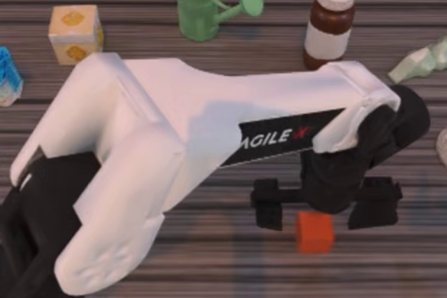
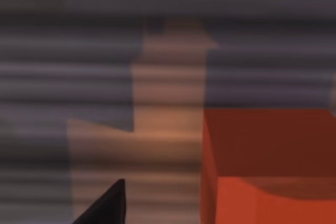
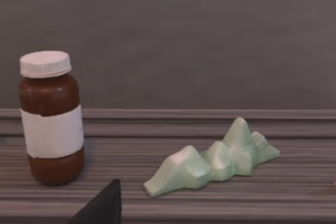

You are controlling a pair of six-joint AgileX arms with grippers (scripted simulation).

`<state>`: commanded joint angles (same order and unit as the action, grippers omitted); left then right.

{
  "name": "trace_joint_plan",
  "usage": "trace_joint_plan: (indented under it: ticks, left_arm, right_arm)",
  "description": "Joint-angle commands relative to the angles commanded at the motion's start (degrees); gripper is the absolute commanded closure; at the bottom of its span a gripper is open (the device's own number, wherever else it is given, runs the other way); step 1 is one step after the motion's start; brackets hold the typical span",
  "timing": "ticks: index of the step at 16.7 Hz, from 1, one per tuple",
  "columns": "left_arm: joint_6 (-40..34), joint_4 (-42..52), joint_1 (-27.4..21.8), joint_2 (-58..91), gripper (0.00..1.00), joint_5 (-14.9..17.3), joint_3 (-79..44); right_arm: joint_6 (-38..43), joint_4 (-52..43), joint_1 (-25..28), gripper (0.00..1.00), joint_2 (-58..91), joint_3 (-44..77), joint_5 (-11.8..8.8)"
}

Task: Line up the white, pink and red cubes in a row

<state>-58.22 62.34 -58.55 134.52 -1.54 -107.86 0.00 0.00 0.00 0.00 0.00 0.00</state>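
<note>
Right now the striped table [image 1: 391, 270] is carrying everything, and the left arm [image 1: 174, 137] is stretching across most of it from the near left corner, its white body covering the middle. At its end the left gripper [image 1: 327, 204] is hanging directly over the red cube [image 1: 315, 232], its two black fingers [image 1: 267, 204] standing wide apart with nothing between them; the cube is sitting on the table just toward the near edge from the gap, not gripped. In the left wrist view the red cube [image 2: 268, 166] is filling the lower corner, with one dark fingertip [image 2: 107, 205] beside it and apart from it.

Beyond the red cube, along the far edge, a brown bottle [image 1: 329, 24] with a white cap is standing upright, and farther left of it a green watering can [image 1: 202, 6] is pointing its spout toward the bottle. Well left of the red cube, a cream cube with orange patterns [image 1: 75, 33] is resting near the far edge. A pale green lumpy shape [image 1: 419, 63] is lying to the right of the bottle.

The white and pink cubes are not showing in any view. The right arm is out of the top view; whether its jaws are open, I cannot tell.
</note>
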Motion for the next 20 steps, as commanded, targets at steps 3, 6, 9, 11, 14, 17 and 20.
trace_joint_plan:
  ticks: [3, 6, 9, 11, 14, 17, 20]
  left_arm:
    - [-0.40, 5.79, 0.47, -0.86, 0.00, 0.00, -4.55]
    - [-0.29, 11.92, 0.61, -2.02, 0.00, 0.03, -9.36]
    - [-0.22, 13.15, 0.72, -2.51, 0.00, -0.01, -10.56]
    - [-0.22, 13.01, 0.38, -2.33, 0.00, -0.01, -10.45]
    - [0.14, 11.89, 1.33, -4.04, 0.00, -0.12, -8.79]
    - [1.48, 7.62, 5.18, -11.02, 0.00, -0.44, -2.11]
    - [4.02, 0.82, 11.46, -23.25, 0.00, -0.77, 8.88]
  right_arm:
    - [0.00, 0.00, 0.00, 0.00, 0.00, 0.00, 0.00]
    - [0.00, 0.00, 0.00, 0.00, 0.00, 0.00, 0.00]
    - [0.00, 0.00, 0.00, 0.00, 0.00, 0.00, 0.00]
    - [0.00, 0.00, 0.00, 0.00, 0.00, 0.00, 0.00]
    - [-0.56, -1.23, 0.59, 0.00, 1.68, 1.69, -0.12]
    - [-2.68, -5.94, 2.58, 0.00, 8.50, 8.53, -0.33]
    - [-6.11, -13.63, 5.45, 0.00, 20.85, 20.76, -0.35]
